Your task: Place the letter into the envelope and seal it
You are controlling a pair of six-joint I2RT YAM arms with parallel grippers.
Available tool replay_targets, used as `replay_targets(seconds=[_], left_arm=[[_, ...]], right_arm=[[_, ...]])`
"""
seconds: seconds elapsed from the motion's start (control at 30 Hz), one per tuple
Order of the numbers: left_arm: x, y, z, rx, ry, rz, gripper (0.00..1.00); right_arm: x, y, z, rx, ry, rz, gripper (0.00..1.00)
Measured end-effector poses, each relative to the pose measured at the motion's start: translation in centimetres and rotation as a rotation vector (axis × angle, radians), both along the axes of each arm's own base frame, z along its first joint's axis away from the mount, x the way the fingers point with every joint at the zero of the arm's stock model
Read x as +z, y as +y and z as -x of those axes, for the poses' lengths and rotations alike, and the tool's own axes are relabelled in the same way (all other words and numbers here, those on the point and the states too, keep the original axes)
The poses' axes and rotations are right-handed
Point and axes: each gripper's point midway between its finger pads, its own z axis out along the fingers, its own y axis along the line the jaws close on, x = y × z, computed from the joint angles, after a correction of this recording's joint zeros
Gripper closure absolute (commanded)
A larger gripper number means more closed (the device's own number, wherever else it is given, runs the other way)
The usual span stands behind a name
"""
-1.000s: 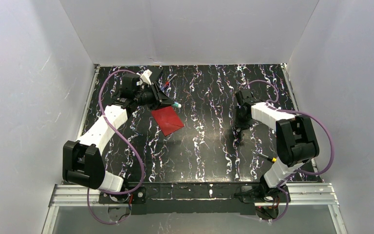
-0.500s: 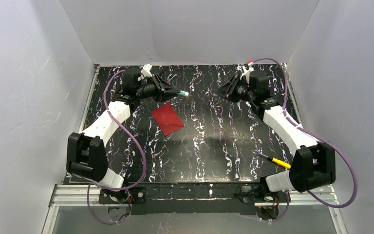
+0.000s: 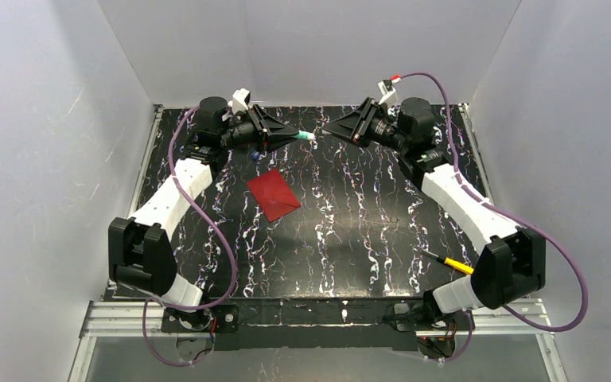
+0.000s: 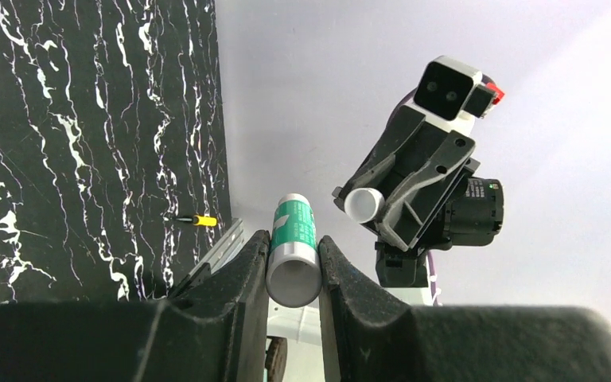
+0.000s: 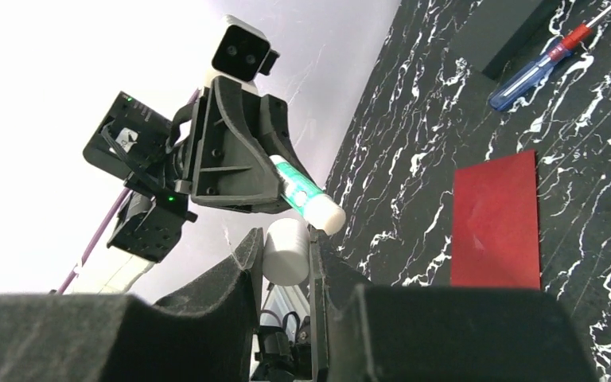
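Note:
The red envelope [image 3: 274, 195] lies flat on the black marbled table, flap not seen raised; it also shows in the right wrist view as a red rectangle [image 5: 496, 219]. The letter is out of view. My left gripper [image 3: 293, 135] is raised at the back left, shut on a green-and-white glue stick [image 4: 293, 251] whose white end points right. My right gripper [image 3: 332, 130] faces it from the back right, a short gap apart, shut on a small white cap [image 5: 286, 251]. Both hang well above and behind the envelope.
A yellow-handled screwdriver [image 3: 450, 263] lies near the right arm's base. A blue-and-red screwdriver [image 5: 539, 68] and a flat black rectangular object [image 5: 503, 30] sit at the back left of the table. White walls close in three sides.
Both arms have lifted and swung to the back. The right gripper came up from the table's middle right to face the left one. The envelope has not moved.

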Motion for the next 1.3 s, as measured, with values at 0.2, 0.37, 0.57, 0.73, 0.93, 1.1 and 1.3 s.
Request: replay_targets(seconds=[0.2,0.37,0.57,0.73,0.93,1.1,1.3], left_arm=[[0.8,-0.2,0.4,-0.025,-0.016,0.008,1.0],[1.8,-0.4,0.6,-0.048,-0.051,0.015,1.0],[1.8,-0.4,0.7,-0.058,-0.059,0.012,1.0],[1.8,-0.4,0.8,-0.061,-0.059,0.013,1.0],[2.4,-0.5,1.0,-0.07,-0.05,0.03,1.0],[4.0,-0.5,0.7,-0.061,-0.054,0.082,1.0],[6.3,-0.3,0.6,-0.06,-0.073,0.161,1.0]], right_arm=[[0.5,1.0,-0.1,0.029,-0.029,0.03,0.85],[-0.3,1.9,0.1,0.056,-0.029,0.08,0.85],[-0.9,2.2,0.4,0.071,-0.035,0.122,0.85],[-0.8,2.2,0.4,0.073,-0.045,0.127,0.85],[-0.4,2.5,0.6,0.083,-0.042,0.107,0.85],[1.3,2.8,0.5,0.084,-0.055,0.037,0.86],[3.8,2.9,0.5,0.091,-0.07,-0.082,0.89]])
